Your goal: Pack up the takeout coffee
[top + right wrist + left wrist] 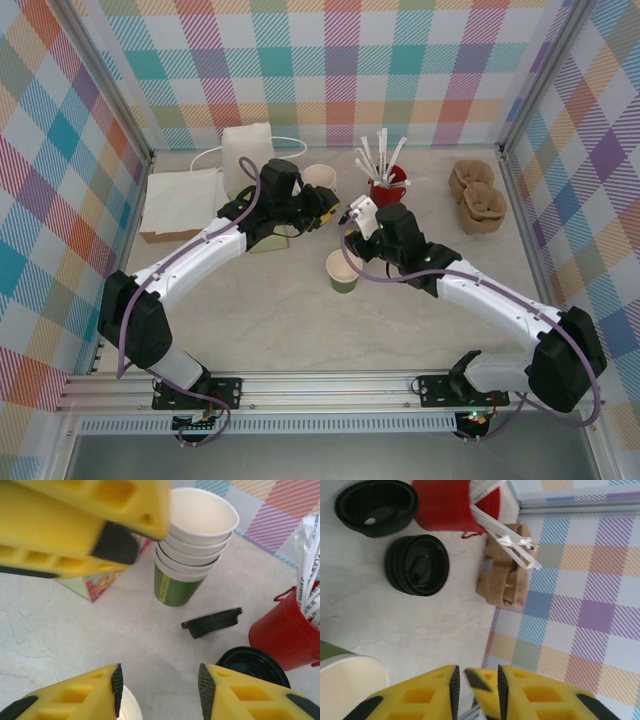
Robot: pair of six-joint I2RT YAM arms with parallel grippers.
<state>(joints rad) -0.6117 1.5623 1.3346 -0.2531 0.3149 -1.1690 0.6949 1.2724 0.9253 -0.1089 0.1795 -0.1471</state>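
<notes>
One takeout cup (343, 270) uncapped, both arms at mid-table

Nearest the arm bases, we see the pale green cup upright on the table (300, 330), cream inside exposed and no lid on it. It stands between the two arms, tucked against the right wrist in the top view.

Right gripper (159, 685) hangs just above that cup. Its jaws are partly open with nothing between them, and the cup's rim shows under the left-hand finger in the wrist view.

Left gripper (477, 677) hovers just beside the right one, slightly farther out. Its jaws are drawn close with only a narrow gap. The right gripper's dark and yellow finger shows beyond the gap.

Past the grippers, two black lids lie on the table, apart from each other. The top-side-up lid (417, 565) is flat. The hollow-side lid (375, 507) sits just beside the red cup (385, 190) of white sticks. We can't tell whether it touches.

The stack of paper cups (192, 545) stands upright, with a printed carton (95, 582) near it by the left arm.

Far right, the brown pulp trays (478, 197) sit near the wall. Far left, a white bag (247, 150) stands upright, with a flat paper bag (183, 200) lying beside it.
</notes>
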